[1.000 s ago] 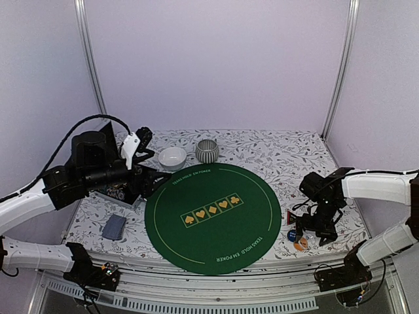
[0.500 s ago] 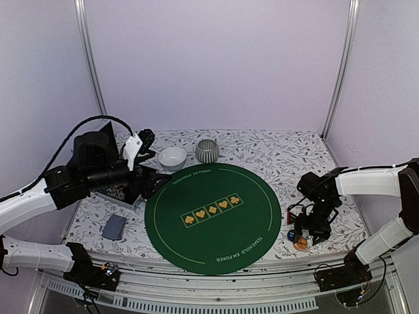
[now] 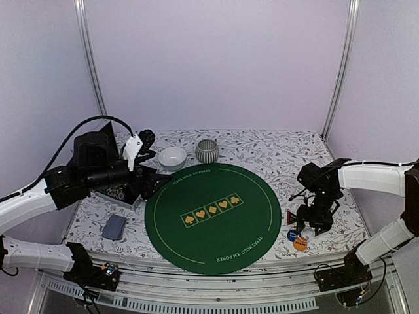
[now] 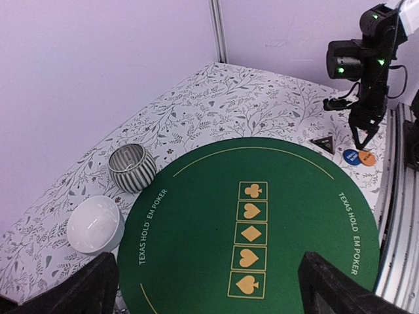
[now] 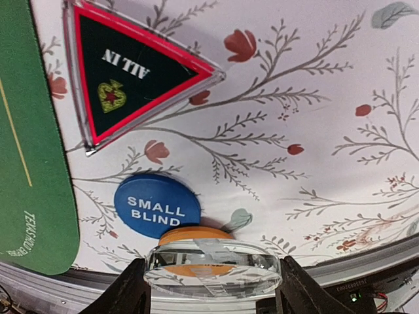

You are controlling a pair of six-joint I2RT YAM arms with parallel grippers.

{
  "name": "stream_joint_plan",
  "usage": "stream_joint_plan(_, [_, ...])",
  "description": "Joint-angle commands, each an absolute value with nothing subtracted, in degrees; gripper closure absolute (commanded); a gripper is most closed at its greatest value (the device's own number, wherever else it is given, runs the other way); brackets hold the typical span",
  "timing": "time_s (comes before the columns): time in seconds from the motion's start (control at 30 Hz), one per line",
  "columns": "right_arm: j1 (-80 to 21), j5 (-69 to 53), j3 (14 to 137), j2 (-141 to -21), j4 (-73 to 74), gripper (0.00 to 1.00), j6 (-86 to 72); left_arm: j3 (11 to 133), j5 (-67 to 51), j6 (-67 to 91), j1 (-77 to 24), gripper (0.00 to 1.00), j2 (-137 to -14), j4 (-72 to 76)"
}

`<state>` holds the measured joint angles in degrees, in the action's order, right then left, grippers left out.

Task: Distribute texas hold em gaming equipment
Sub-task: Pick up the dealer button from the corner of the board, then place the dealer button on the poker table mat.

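right claw [image 5: 213, 269] clamps pale clear disc [image 5: 213, 260] over orange disc [image 5: 191, 236], beside blue disc [image 5: 157, 205] on tabletop [image 5: 314, 118]; red-black triangle [image 5: 131, 72] lies beyond, near green mat [image 5: 26, 163]. left claw [image 4: 209, 288] is spread wide and holds nothing, above the mat's edge.
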<state>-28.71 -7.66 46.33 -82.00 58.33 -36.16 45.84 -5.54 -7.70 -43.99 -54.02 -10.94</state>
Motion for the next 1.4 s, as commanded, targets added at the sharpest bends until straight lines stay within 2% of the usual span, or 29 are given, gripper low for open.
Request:
stream_joint_plan(0.0, [-28.8, -4.7, 53.3, -80.1, 63.6, 0.67, -36.1, 44.7, -5.7, -8.6, -44.3, 0.02, -53.6, -9.6])
stream_joint_plan(0.23, [-34.0, -7.6, 75.2, -89.5, 58.0, 0.70, -31.5, 43.8, -4.5, -8.8, -43.5, 0.02, -53.4, -8.7])
stream_joint_plan(0.43, [-34.9, -7.2, 89.8, -107.5, 51.5, 0.70, -24.4, 43.0, -1.8, -8.0, -41.8, 0.02, -52.5, -7.9])
stream_joint_plan(0.6, [-34.7, -6.4, 101.7, -121.8, 53.1, 0.70, -22.1, 41.6, -0.3, -8.2, -41.4, 0.02, -50.7, -7.3])
stream_joint_plan(0.9, [-34.7, 1.4, 111.0, -132.0, 55.2, 0.70, -21.6, 41.0, 0.2, -7.9, -41.2, 0.02, -50.6, -7.1])
stream_joint_plan(1.37, [-38.8, -3.7, 124.2, -143.2, 48.4, 0.72, -24.5, 41.0, -0.4, -7.2, -41.2, 0.02, -50.5, -7.2])
